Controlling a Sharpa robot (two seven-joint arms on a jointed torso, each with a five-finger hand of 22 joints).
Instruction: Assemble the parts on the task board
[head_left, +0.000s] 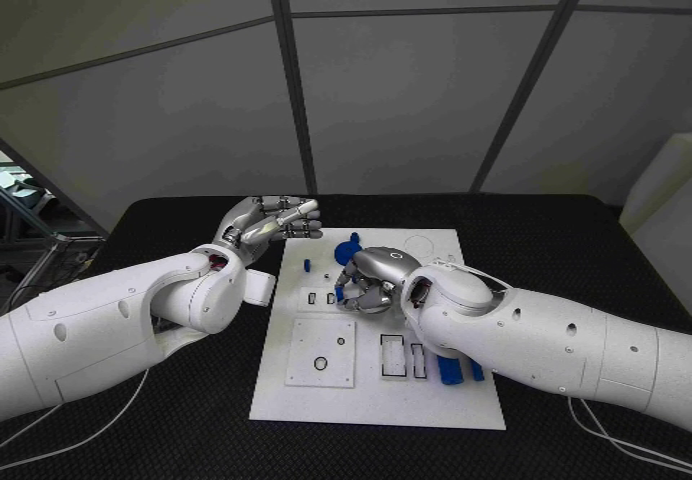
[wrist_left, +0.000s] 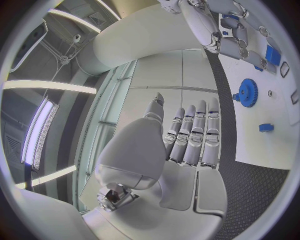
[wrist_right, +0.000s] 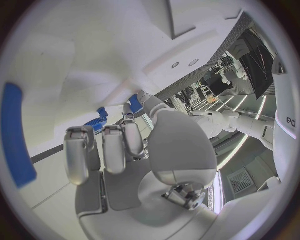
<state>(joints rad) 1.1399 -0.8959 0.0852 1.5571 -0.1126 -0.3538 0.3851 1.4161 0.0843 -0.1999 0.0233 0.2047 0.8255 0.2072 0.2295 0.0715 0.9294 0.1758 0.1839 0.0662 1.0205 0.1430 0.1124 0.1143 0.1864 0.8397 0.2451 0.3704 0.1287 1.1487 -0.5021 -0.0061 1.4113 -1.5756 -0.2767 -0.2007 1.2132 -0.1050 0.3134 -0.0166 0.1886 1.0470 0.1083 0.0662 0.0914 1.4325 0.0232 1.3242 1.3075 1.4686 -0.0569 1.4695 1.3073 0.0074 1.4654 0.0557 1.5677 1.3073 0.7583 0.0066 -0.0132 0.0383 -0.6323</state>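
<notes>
The white task board lies in the middle of the black table. My left hand hangs above the board's far left corner; in the left wrist view its fingers lie straight side by side and its palm is empty. My right hand is curled down onto the board's upper middle, and its fingertips are in view. A blue gear stands just beyond that hand. A small blue piece lies to the gear's left. Two blue parts sit by my right forearm.
The board has a square recess and narrow slots near its front. Black table surrounds it on all sides. My right forearm crosses the board's right edge. Grey wall panels stand behind the table.
</notes>
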